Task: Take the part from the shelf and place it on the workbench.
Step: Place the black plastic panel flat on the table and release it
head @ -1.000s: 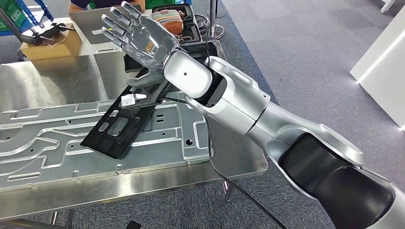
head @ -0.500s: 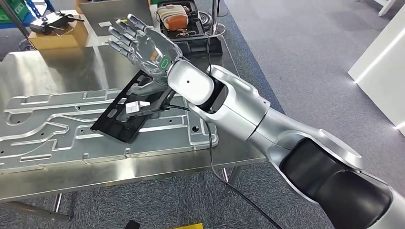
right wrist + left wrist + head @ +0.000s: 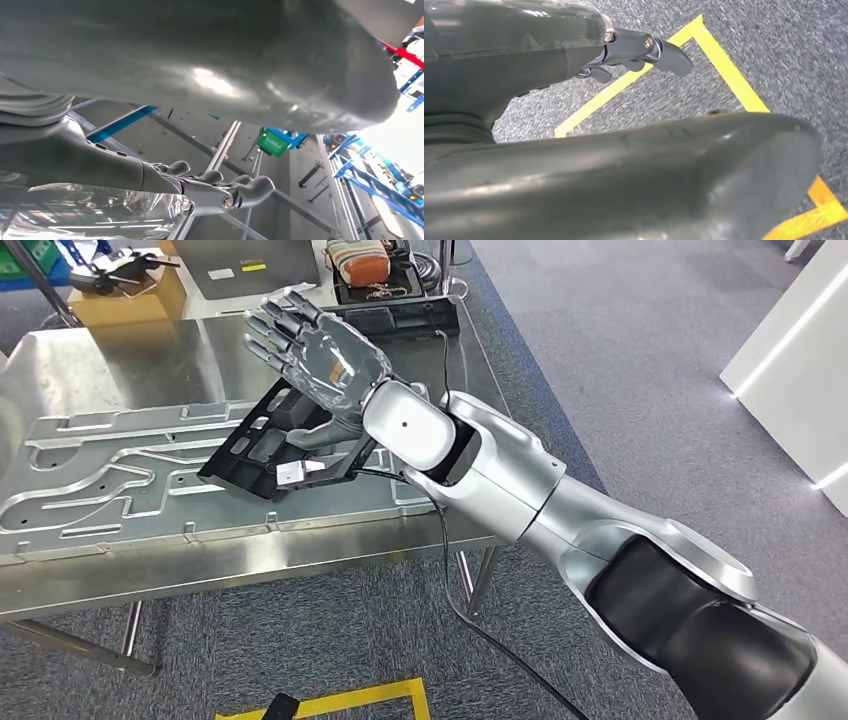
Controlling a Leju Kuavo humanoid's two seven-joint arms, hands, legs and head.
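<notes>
Black and slotted, the part (image 3: 268, 448) rests tilted on the grey cast plate (image 3: 120, 475) atop the steel workbench (image 3: 130, 360). My right hand (image 3: 318, 355) hovers just above it, fingers spread, holding nothing. My left hand (image 3: 624, 50) hangs over carpet, fingers loosely apart, empty.

Floor: grey carpet (image 3: 640, 350), yellow tape (image 3: 345, 702) marked near view's lower edge | Furniture: steel worktop (image 3: 130, 355) on metal legs; white cabinet (image 3: 795, 350) at right | Far side: cardboard box (image 3: 125, 305), blue racking (image 3: 372, 175) | Light: bright, reflective glare on steel.
</notes>
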